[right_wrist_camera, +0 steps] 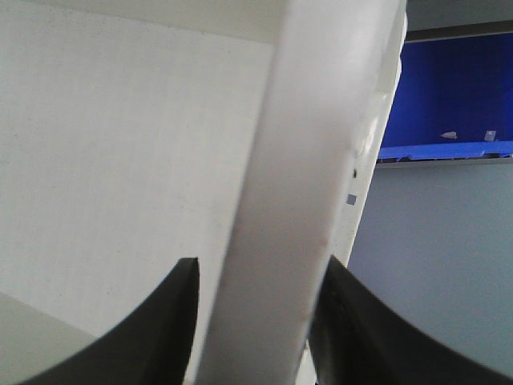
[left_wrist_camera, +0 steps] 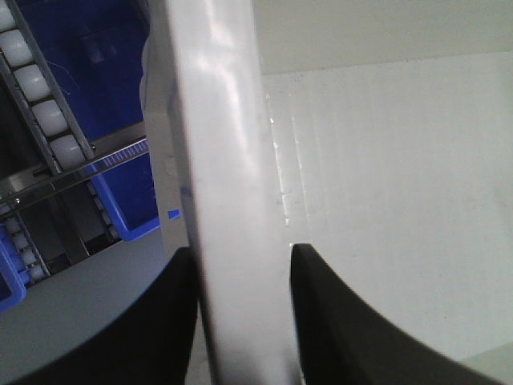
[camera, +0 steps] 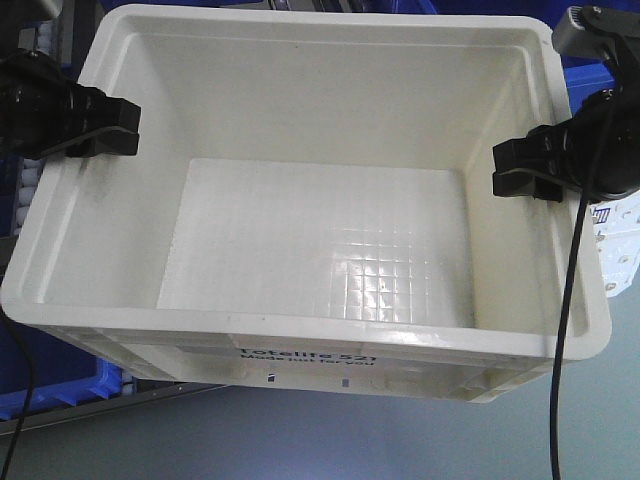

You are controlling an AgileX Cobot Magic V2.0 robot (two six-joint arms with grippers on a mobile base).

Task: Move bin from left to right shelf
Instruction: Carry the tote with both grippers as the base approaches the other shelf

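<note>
- The bin (camera: 320, 250) fills the front view: a big white tote seen from above, its gridded floor catching the light and its near wall carrying the black print (camera: 305, 357).
- It sits square between the two arms, long sides running left to right, with grey floor (camera: 300, 440) showing under its near edge. Whether it rests on anything or hangs in the grip cannot be told.
- The left gripper (camera: 112, 130) is clamped on the bin's left rim, one black finger inside the wall and one outside.
- The left wrist view confirms it: the white rim runs straight down between the two dark fingers (left_wrist_camera: 152, 337), and both press against it.
- The right gripper (camera: 522, 168) bites the right rim the same way, about halfway along that side.
- From the right wrist, the rim again passes between the fingers (right_wrist_camera: 136, 337), which are closed tight on the plastic.
- A black cable (camera: 570, 330) drops from the right arm across the bin's right corner.
- Blue bins (camera: 70, 385) peek out at the lower left.
- A roller track (left_wrist_camera: 40, 112) with white rollers runs beside the bin's left wall.
</note>
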